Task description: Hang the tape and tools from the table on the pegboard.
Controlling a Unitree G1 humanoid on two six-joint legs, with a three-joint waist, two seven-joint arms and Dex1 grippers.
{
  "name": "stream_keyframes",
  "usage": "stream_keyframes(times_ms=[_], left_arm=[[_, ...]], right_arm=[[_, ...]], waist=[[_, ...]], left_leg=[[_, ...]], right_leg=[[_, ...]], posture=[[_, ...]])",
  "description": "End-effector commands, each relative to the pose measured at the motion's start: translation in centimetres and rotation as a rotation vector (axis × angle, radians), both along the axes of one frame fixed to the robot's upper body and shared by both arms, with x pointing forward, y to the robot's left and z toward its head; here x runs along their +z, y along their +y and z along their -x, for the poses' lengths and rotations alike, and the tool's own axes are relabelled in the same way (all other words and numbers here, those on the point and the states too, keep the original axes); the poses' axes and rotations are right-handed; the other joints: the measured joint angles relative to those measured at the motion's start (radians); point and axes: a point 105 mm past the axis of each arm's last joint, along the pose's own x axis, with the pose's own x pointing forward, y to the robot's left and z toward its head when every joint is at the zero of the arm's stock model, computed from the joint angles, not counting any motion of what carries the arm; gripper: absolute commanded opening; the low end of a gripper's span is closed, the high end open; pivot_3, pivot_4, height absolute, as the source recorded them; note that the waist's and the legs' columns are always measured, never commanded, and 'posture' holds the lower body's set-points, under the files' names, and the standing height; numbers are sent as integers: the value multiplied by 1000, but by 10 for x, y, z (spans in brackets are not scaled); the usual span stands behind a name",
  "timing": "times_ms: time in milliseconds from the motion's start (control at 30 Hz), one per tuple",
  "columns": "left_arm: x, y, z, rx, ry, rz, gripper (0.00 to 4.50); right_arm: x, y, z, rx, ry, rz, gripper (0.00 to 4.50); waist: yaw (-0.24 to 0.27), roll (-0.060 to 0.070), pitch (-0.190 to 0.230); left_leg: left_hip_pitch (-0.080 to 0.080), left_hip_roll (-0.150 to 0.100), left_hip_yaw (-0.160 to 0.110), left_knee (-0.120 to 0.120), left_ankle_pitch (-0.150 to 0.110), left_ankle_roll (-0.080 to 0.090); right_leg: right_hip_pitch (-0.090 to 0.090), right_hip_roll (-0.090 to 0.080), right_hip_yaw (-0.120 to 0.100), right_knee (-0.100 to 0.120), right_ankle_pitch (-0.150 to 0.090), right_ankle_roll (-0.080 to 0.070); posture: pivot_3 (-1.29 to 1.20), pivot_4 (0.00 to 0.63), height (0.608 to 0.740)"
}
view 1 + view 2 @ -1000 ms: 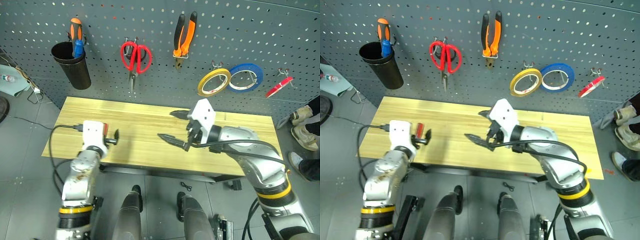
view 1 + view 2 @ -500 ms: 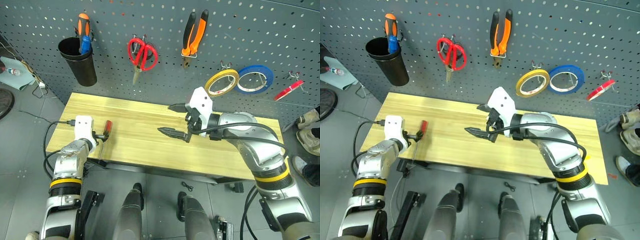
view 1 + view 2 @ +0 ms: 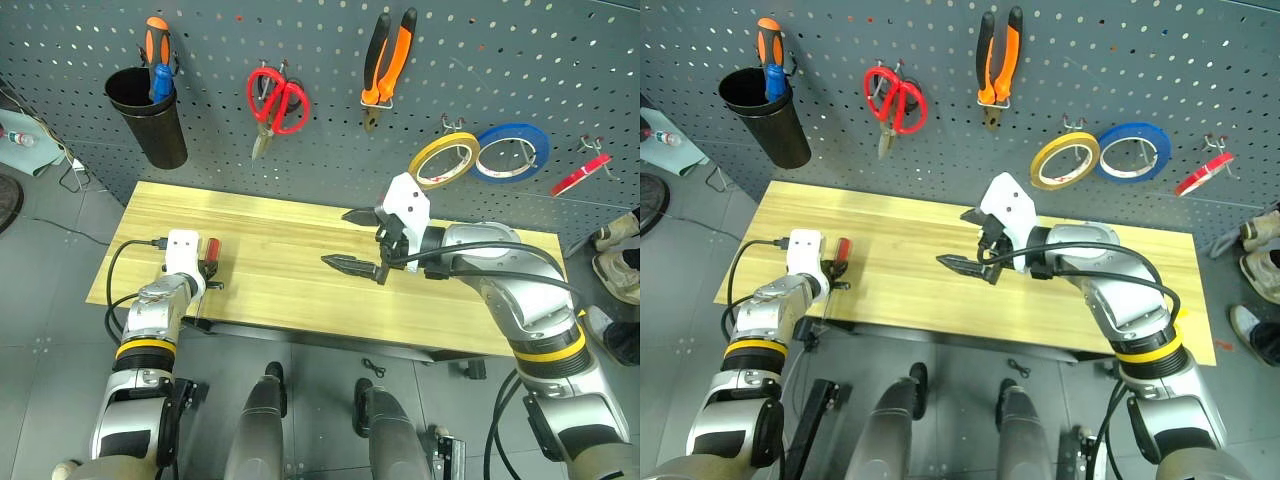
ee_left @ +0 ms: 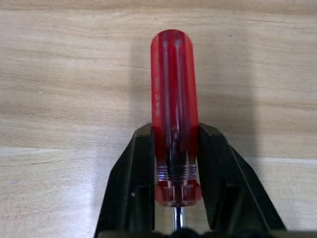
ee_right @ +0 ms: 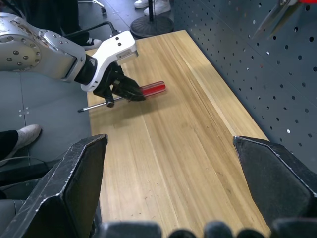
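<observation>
A slim red-handled screwdriver (image 4: 173, 119) lies on the table (image 3: 300, 280) near its front left edge, its shaft reaching out over the edge. My left gripper (image 4: 176, 134) is shut on the handle's lower end, one black finger (image 4: 141, 168) on each side; it also shows as the left gripper (image 3: 208, 272) from the head. My right gripper (image 3: 338, 238) hovers open over the table's middle, holding nothing. On the pegboard (image 3: 300, 40) hang the red scissors (image 3: 275, 100), the orange-and-black pliers (image 3: 388, 60) and, at far right, the red tape (image 3: 582, 173).
A black cup (image 3: 152, 120) holding orange and blue screwdrivers hangs at the pegboard's left. A yellow roll (image 3: 440, 160) and a blue roll (image 3: 512, 152) hang right of the pliers. A black cable (image 3: 125, 255) trails from my left wrist. Someone's shoes (image 3: 615, 260) show at far right.
My left gripper moved forward and down onto the table and closed on the screwdriver's red handle. The right gripper has stayed open above the table's middle.
</observation>
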Motion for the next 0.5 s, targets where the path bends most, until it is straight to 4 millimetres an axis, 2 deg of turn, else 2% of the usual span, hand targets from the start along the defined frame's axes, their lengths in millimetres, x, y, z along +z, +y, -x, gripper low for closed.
stream_keyframes(times_ms=[33, 67, 133, 333, 500], left_arm=[[11, 2, -1, 10, -47, -11, 680], [15, 1, 0, 5, -60, -17, 680], [38, -8, 5, -45, -156, -60, 680], [107, -46, 45, -102, -433, -160, 680], [177, -68, 76, -93, -723, -299, 680]], right_arm=[[14, -3, -1, -7, -63, -19, 4500], [15, -3, 0, -5, -69, -22, 4500], [27, 0, 6, 31, -79, -90, 4500], [61, 4, 28, 145, -85, -310, 4500], [109, 6, 32, 185, -126, -519, 4500]], waist=[[0, 0, 0], [0, 0, 0], [-2, -1, 0], [6, -2, -3], [15, -3, -6]], left_leg=[[0, 0, 0, 0, 0, 0], [0, 0, 0, 0, 0, 0], [0, 0, 0, -1, -1, -1], [-3, 0, -2, -4, 0, -3], [-3, -1, -2, -4, -2, -9]], right_leg=[[0, 0, 0, 0, 0, 1], [0, 0, 0, 0, 1, 1], [0, 0, 0, -1, 2, 3], [-1, 0, -3, -2, 3, 3], [-1, 0, -3, -3, 5, 4]], posture=[[61, 390, 740], [63, 385, 740], [81, 355, 740], [126, 311, 740], [161, 274, 740]])
